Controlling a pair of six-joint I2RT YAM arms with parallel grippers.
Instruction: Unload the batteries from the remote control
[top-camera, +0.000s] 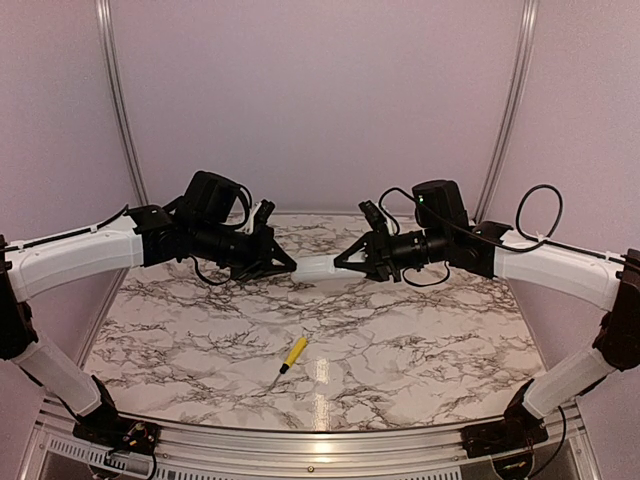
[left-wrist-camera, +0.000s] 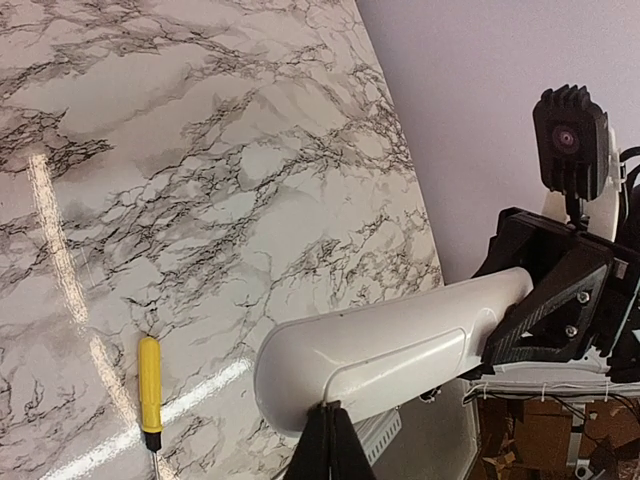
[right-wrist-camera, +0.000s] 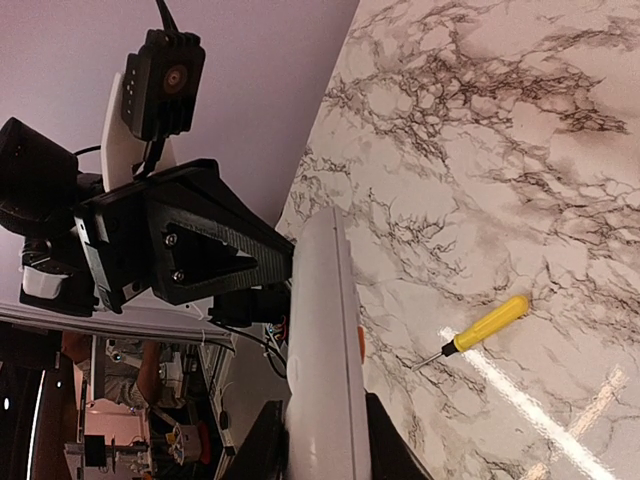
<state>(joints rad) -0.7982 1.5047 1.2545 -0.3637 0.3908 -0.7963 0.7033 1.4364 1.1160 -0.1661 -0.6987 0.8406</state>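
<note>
From above, the remote control (top-camera: 315, 267) is seen held in the air over the marbled bench (top-camera: 430, 350), stretched level between the left hand (top-camera: 290, 266) and the right hand (top-camera: 342, 262), one at each end. A yellow-handled screwdriver (top-camera: 293, 352) lies alone on the bench below and nearer the bases. In the left wrist view, the remote control (left-wrist-camera: 390, 350) is shown as a rounded white bar. The left hand (left-wrist-camera: 330, 430) is pressed fully together with its tips against the near end, and whether any lip or edge is pinched there cannot be told. The far end is taken by the black wedge of the right hand. In the right wrist view, the remote control (right-wrist-camera: 325, 340) is seen edge-on, clamped between the two fingers of the right hand (right-wrist-camera: 325, 445). The outline of the battery compartment's cover is seen on the face by the left tips, but no batteries are shown in any view, so they are judged to be inside. The main risk is judged to lie in the one-sided hold. If the left tips are pulled or twisted without a real purchase, the bar could be levered out of the right hand and dropped to the bench. Loose batteries could also be shaken out and rolled away.
</note>
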